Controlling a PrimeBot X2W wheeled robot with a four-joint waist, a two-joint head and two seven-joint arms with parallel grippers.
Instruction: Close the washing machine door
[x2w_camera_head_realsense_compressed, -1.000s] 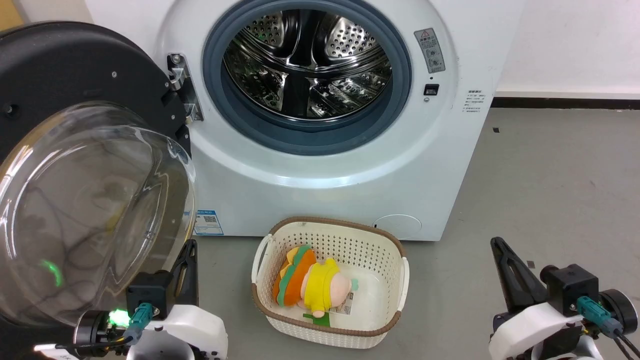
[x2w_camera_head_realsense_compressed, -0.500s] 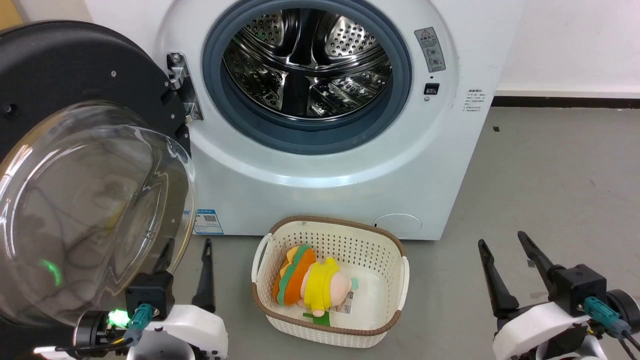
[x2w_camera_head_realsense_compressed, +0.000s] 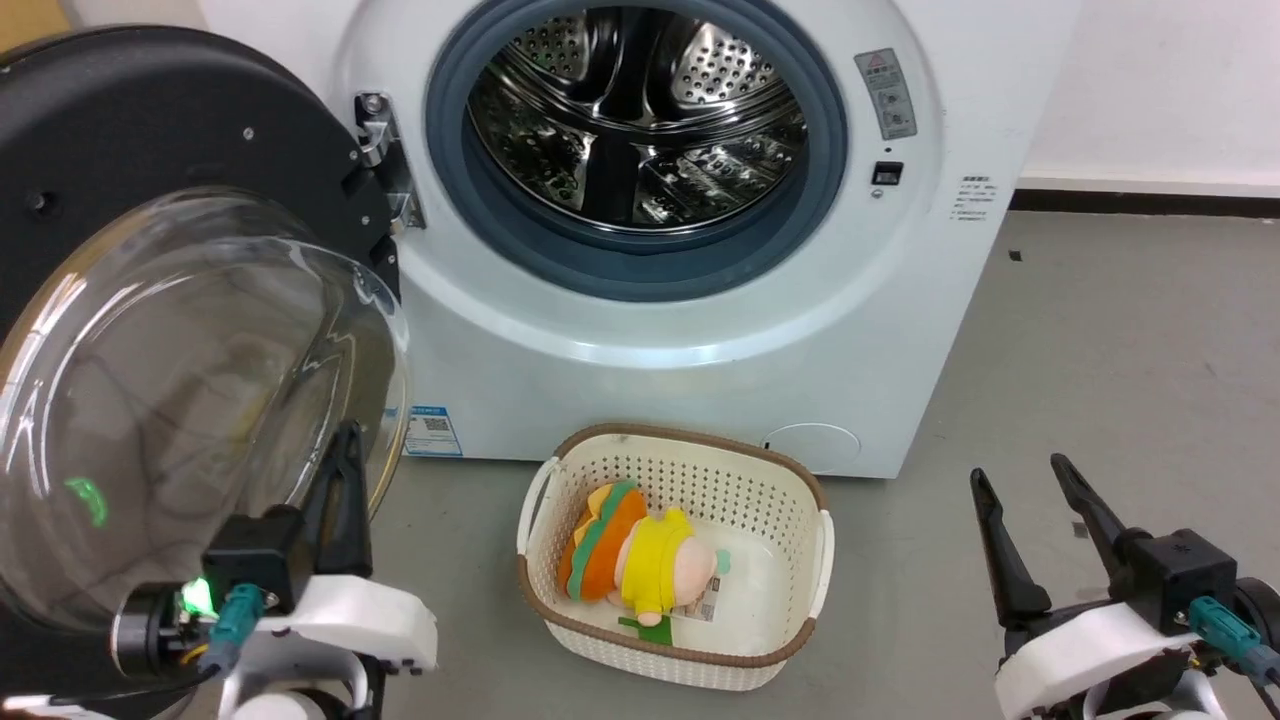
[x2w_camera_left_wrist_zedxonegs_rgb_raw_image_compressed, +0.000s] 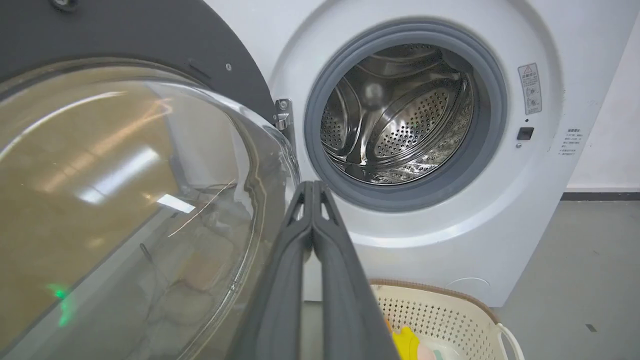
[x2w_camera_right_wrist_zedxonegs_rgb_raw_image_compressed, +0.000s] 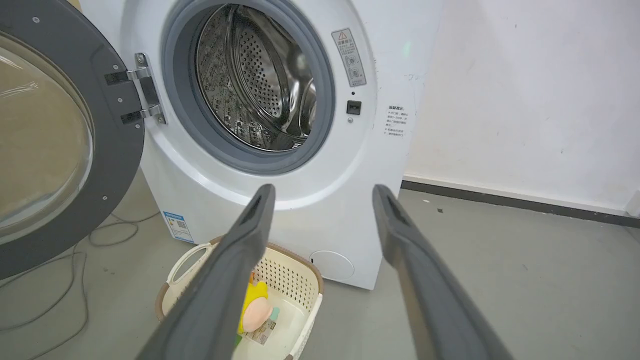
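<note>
Black-rimmed, the washing machine door (x2w_camera_head_realsense_compressed: 150, 110) hangs wide open at the head view's left, its clear glass bowl bulging beside the white washing machine (x2w_camera_head_realsense_compressed: 680, 330). A cream perforated basket (x2w_camera_head_realsense_compressed: 700, 480) on the floor holds a yellow-and-orange plush toy (x2w_camera_head_realsense_compressed: 645, 560). From the left wrist, my left gripper (x2w_camera_left_wrist_zedxonegs_rgb_raw_image_compressed: 312, 186) is pressed together on nothing, before the perforated steel drum (x2w_camera_left_wrist_zedxonegs_rgb_raw_image_compressed: 410, 115) ringed by a grey rubber seal (x2w_camera_left_wrist_zedxonegs_rgb_raw_image_compressed: 410, 199). From the right wrist, my right gripper (x2w_camera_right_wrist_zedxonegs_rgb_raw_image_compressed: 324, 187) is spread wide, empty.
</note>
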